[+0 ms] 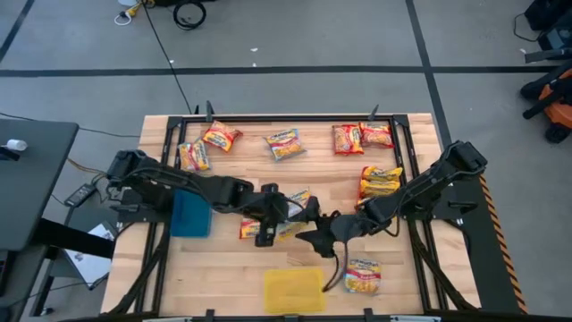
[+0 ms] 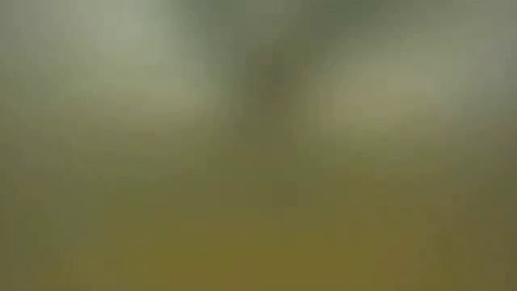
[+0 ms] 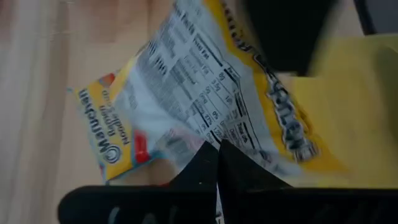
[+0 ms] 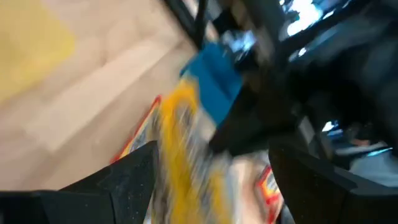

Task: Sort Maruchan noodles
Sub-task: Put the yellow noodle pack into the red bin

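Note:
My left gripper [image 3: 217,146] is at the table's middle [image 1: 268,231], shut on a yellow-and-white Maruchan noodles packet [image 3: 205,81] whose back with the nutrition label faces the wrist camera. My right gripper [image 4: 227,186] comes in from the right [image 1: 315,237] and is open, with one finger on either side of that same packet [image 4: 183,149]. More packets lie flat on the wood: a row along the far edge [image 1: 284,143], a pair at the right [image 1: 380,181] and one near the front [image 1: 363,275]. My left gripper pinches the packet's edge [image 3: 198,142] between its two fingers, which slant down toward it. The packet sticks out past the fingertips, back side up, crumpled and tilted over the wood. My right gripper stands astride the packet; I cannot tell whether its fingers touch it.
A blue tray [image 1: 189,213] lies under my left arm at the table's left. A yellow tray [image 1: 293,291] lies at the front edge. Two more packets [image 1: 248,230] [image 1: 299,197] lie close to the grippers. The low view shows only a blur.

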